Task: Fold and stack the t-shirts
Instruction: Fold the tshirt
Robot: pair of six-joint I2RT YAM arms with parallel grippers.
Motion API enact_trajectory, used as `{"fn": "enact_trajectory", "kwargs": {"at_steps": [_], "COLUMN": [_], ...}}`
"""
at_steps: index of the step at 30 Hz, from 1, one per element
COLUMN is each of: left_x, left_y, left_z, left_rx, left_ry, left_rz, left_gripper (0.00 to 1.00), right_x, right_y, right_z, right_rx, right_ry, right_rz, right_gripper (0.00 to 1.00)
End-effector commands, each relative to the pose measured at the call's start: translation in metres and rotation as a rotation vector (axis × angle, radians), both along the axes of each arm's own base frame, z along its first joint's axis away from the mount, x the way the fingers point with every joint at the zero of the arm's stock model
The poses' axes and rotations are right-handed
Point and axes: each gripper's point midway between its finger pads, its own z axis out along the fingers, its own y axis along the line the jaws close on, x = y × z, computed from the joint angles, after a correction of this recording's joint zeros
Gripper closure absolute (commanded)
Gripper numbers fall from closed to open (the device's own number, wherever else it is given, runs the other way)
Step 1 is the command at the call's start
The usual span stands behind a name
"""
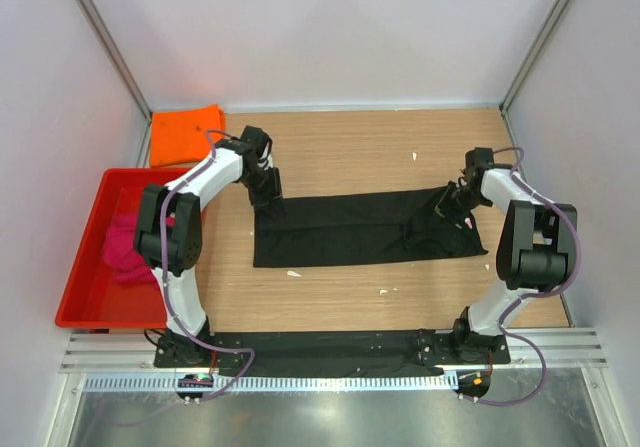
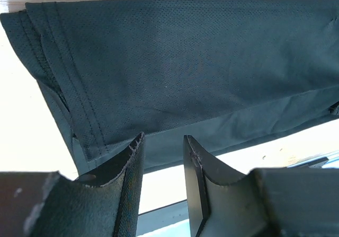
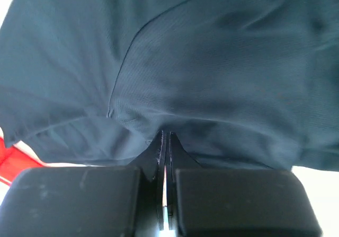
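The black t-shirt lies folded into a long strip across the middle of the table. My left gripper hangs over its left end. In the left wrist view the gripper is partly open, its tips at the hemmed edge of the black cloth with nothing between them. My right gripper is at the strip's rumpled right end. In the right wrist view the gripper is shut, and the black cloth puckers into its tips. The orange t-shirt lies folded at the back left. The pink t-shirt is crumpled in the tray.
A red plastic tray stands along the left side of the table, beside the left arm. White walls with metal posts close in the back and both sides. Small white scraps dot the wood near the shirt.
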Motion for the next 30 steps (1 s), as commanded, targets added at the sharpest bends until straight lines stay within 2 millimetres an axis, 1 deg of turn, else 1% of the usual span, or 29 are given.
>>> {"fn": "enact_trajectory", "kwargs": {"at_steps": [1, 3, 4, 10, 13, 15, 18, 21, 24, 25, 27, 30], "left_x": [0.01, 0.008, 0.008, 0.001, -0.002, -0.002, -0.004, -0.006, -0.006, -0.006, -0.008, -0.009], "left_y": [-0.009, -0.009, -0.01, -0.009, -0.009, -0.008, -0.007, -0.008, -0.006, -0.006, -0.005, -0.005], "left_z": [0.013, 0.013, 0.013, 0.009, 0.009, 0.011, 0.009, 0.011, 0.015, 0.017, 0.018, 0.015], "left_rx": [-0.043, -0.041, -0.041, -0.033, -0.032, -0.027, -0.024, -0.026, -0.024, -0.023, -0.02, -0.022], "left_ry": [-0.049, -0.044, -0.046, -0.031, -0.03, -0.04, -0.037, -0.038, -0.055, -0.062, -0.063, -0.057], "left_rz": [-0.011, -0.014, -0.016, -0.022, -0.025, -0.026, -0.027, -0.029, -0.027, -0.027, -0.029, -0.031], "left_gripper": [0.64, 0.64, 0.64, 0.64, 0.65, 0.64, 0.65, 0.65, 0.65, 0.65, 0.65, 0.65], "right_x": [0.001, -0.006, -0.015, -0.035, -0.044, -0.046, -0.045, -0.037, -0.035, -0.04, -0.044, -0.054], "right_y": [0.015, 0.018, 0.019, 0.016, 0.016, 0.014, 0.009, 0.007, 0.001, 0.001, -0.004, -0.009], "right_z": [0.0, -0.003, -0.009, -0.028, -0.03, -0.029, -0.032, -0.021, 0.001, 0.004, 0.01, -0.002], "right_rx": [0.048, 0.047, 0.045, 0.019, 0.018, 0.0, -0.013, -0.013, -0.049, -0.053, -0.072, -0.089], "right_ry": [-0.031, -0.017, 0.003, 0.045, 0.058, 0.047, 0.033, 0.022, -0.018, -0.006, -0.022, 0.001], "right_rz": [0.015, 0.022, 0.025, 0.024, 0.013, 0.008, 0.003, 0.009, -0.005, -0.01, -0.021, -0.037], "right_gripper": [0.99, 0.99, 0.99, 0.99, 0.99, 0.99, 0.99, 0.99, 0.99, 0.99, 0.99, 0.99]}}
